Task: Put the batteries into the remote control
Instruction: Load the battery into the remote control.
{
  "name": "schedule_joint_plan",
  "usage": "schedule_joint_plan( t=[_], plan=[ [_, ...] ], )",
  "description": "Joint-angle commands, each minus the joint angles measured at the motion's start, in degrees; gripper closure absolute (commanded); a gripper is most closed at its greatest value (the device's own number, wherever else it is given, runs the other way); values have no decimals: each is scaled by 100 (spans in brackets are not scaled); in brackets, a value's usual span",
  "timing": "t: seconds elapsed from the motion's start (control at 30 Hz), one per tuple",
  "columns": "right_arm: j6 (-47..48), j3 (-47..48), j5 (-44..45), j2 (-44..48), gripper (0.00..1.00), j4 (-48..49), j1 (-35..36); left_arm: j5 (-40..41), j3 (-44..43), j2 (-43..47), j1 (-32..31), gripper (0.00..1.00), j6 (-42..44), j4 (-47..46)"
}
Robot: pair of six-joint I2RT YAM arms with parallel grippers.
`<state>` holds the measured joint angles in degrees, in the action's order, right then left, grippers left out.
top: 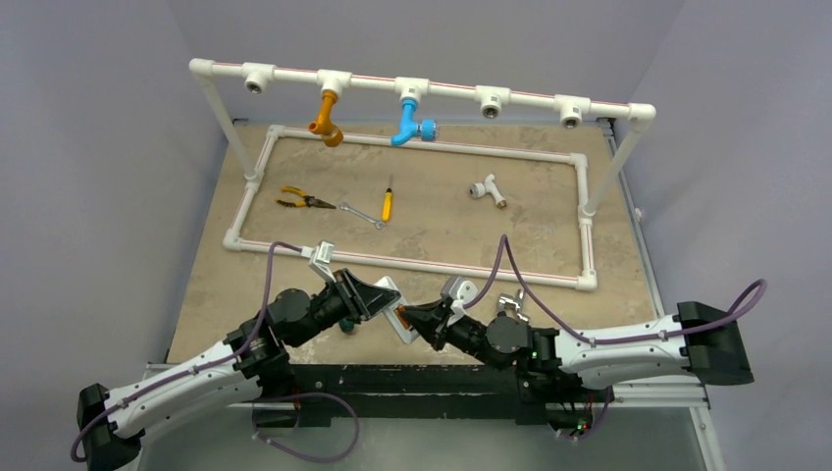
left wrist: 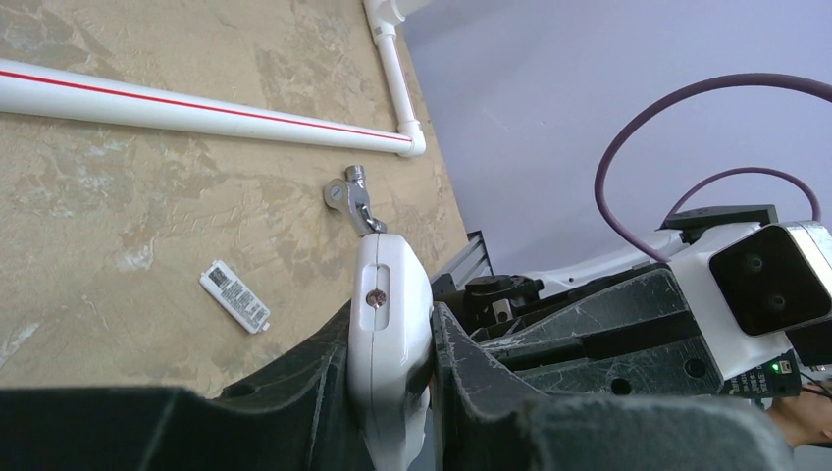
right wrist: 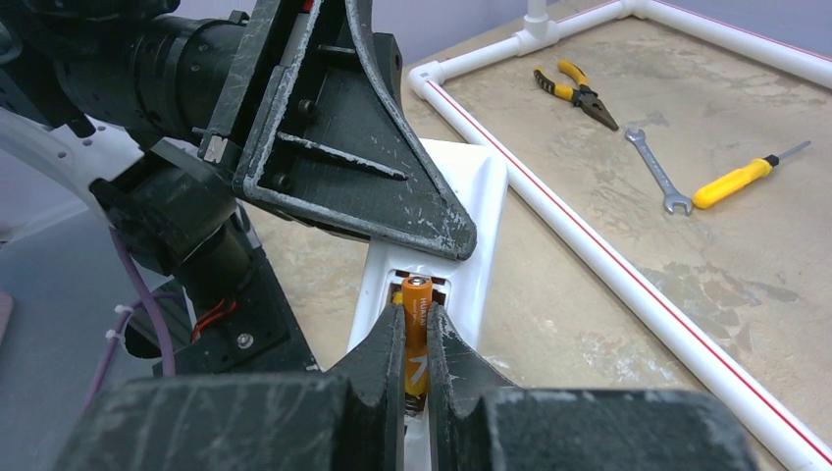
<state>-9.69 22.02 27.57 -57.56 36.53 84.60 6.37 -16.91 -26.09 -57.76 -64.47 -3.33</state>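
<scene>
My left gripper (top: pixel 378 297) is shut on the white remote control (top: pixel 399 316) and holds it above the table's near edge. In the left wrist view the remote (left wrist: pixel 388 265) stands edge-on between the jaws (left wrist: pixel 392 319). My right gripper (right wrist: pixel 416 343) is shut in front of an orange battery (right wrist: pixel 416 312), which sits in the open battery bay on the back of the remote (right wrist: pixel 476 231). A sliver of yellow shows in the bay to its left; I cannot tell whether it is the second battery. In the top view the right gripper (top: pixel 420 319) meets the remote from the right.
A small white labelled battery cover (left wrist: pixel 234 296) and a metal fitting (left wrist: pixel 351 199) lie on the table. The white pipe frame (top: pixel 412 265) encloses pliers (top: pixel 299 200), a wrench (top: pixel 361 214), a yellow screwdriver (top: pixel 388 204) and a white fitting (top: pixel 488 189). Orange (top: pixel 328 120) and blue (top: pixel 410 123) taps hang behind.
</scene>
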Motion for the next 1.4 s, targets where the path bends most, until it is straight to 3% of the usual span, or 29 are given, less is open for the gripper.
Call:
schedule_joint_plan(
  t=[0.0,0.83,1.1,1.37],
  plan=[
    [43,-182,507,37,96,-261,-41,-321,-110,207,-21,100,-323,-880],
    [-23,-182,680,190,64,-343,-40,-461,-146,88,-25,100,-346,-959],
    [167,206,749,716,55,-1171,-40,-479,-109,24,-25,100,-356,-975],
    [341,573,142,1205,52,-1682,-40,-498,-93,25,-25,100,-348,-979]
  ],
)
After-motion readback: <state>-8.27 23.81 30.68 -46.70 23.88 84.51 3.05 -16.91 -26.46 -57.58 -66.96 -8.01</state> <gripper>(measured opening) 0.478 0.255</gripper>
